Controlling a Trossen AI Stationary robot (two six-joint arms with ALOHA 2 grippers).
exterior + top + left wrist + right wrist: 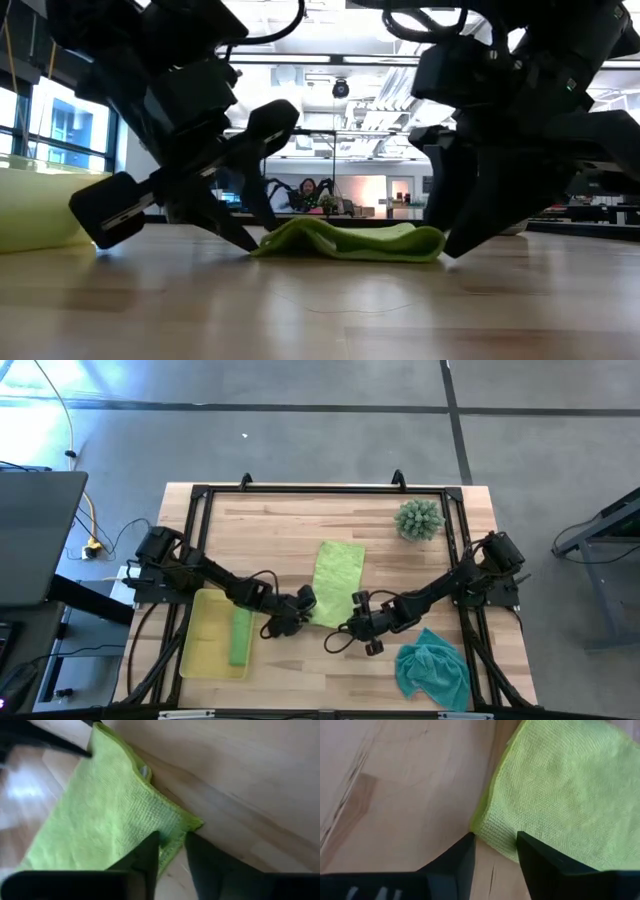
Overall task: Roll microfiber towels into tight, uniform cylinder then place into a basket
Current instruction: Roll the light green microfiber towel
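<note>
Both claws are down at the near end of the flat lime towel, one at each corner. The left claw straddles its corner with the fingers nearly pinched together on the hem; whether the cloth is truly caught yet I cannot tell. The right claw stands open, its corner just ahead of the gap and not gripped. To start the roll well, both claws should take an equal bite of the hem, lift together, and turn the edge over straight, so the cylinder begins tight and square, not coned. One rolled green towel already lies in the yellow basket, just outside the left claw; the teal towel sits crumpled to the right of the right claw, nearer the front edge. The tabletop is pale wood planking that looks smooth, so the cloth may slide. A spiky green plant stands far beyond the right claw. Past the tabletop, an open office with a seated person.
</note>
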